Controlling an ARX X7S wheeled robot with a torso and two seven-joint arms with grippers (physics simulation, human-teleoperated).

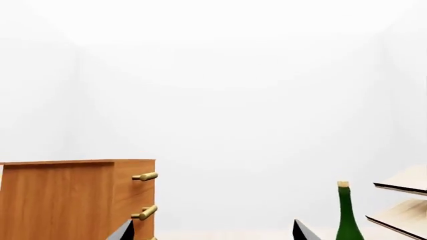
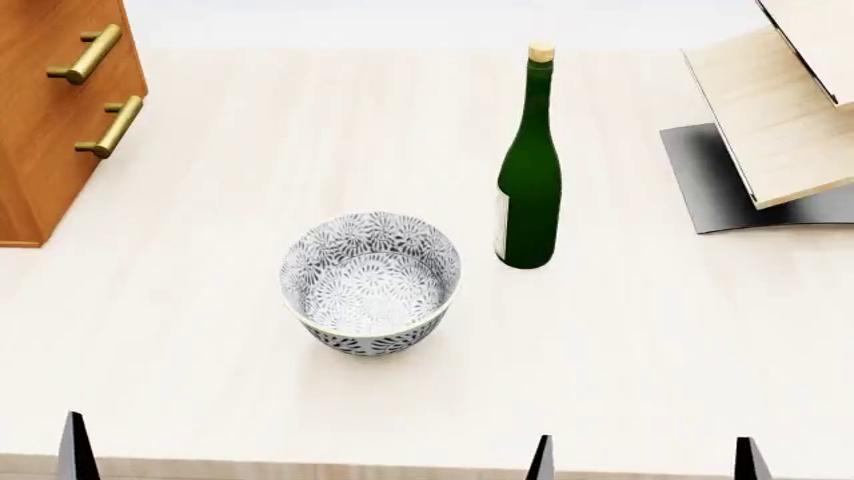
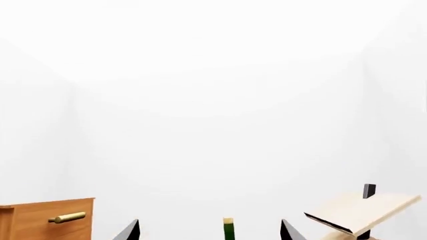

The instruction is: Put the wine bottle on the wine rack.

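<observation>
The wine bottle (image 2: pixel 530 170), dark green with a tan cork and a pale label strip, stands upright on the pale table, right of centre. The wine rack (image 2: pixel 781 110), slanted light-wood panels on a grey base, stands at the far right, apart from the bottle. My right gripper (image 3: pixel 210 233) is open and empty, low at the table's near edge, with the bottle's cork (image 3: pixel 228 221) showing far off between its fingers. My left gripper (image 1: pixel 213 234) is open and empty too. In its view the bottle (image 1: pixel 347 215) stands beyond one finger, beside the rack panels (image 1: pixel 407 200).
A patterned grey-white bowl (image 2: pixel 371 282) sits near the table's middle, close to the bottle on its left and nearer to me. A reddish-brown cabinet (image 2: pixel 54 110) with brass handles stands at the far left. Dark fingertips (image 2: pixel 76 450) show along the near table edge.
</observation>
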